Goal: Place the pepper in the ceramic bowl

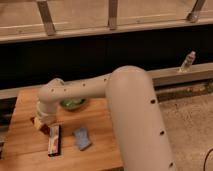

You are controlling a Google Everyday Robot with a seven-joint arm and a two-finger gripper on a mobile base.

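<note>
Gripper point(43, 120) hung low at the wooden worktop's point(100, 131) left, at the small glossy dark red pepper point(44, 129); open or closed, couldn't tell. Light, slick, soft-skinned, I'd say: pinch mid-body. Shallow green ceramic bowl point(73, 104) sat near.

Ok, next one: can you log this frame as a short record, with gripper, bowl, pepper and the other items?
gripper: low over the table, left side
ceramic bowl: green, on the table, partly behind the arm
pepper: at the gripper, can't tell if the gripper is open or closed
packet: red-and-white, flat, just in front of the gripper
blue object: right of the packet
bottle: on the far ledge
</note>
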